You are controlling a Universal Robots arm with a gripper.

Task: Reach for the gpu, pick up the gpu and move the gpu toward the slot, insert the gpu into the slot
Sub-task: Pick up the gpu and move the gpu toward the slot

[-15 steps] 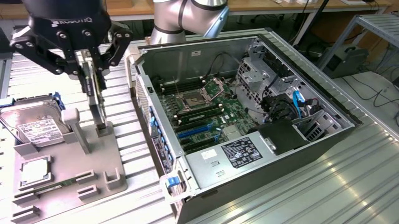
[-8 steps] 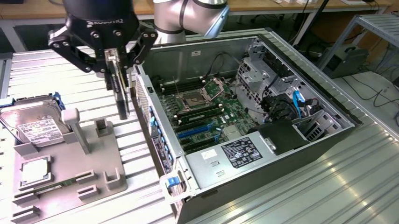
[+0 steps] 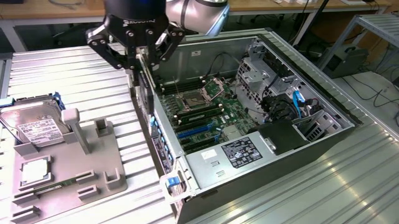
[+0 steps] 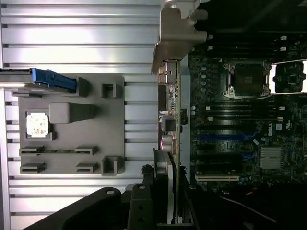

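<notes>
The claw (image 3: 140,59) is clamped on the gpu (image 3: 146,93), which hangs over the case (image 3: 262,186) wall. The wrist view shows its silver bracket (image 4: 176,38) beside the board (image 4: 225,120). The exterior view shows a slatted metal table (image 3: 349,186) under the case, with wooden desks (image 3: 37,9) behind.
</notes>
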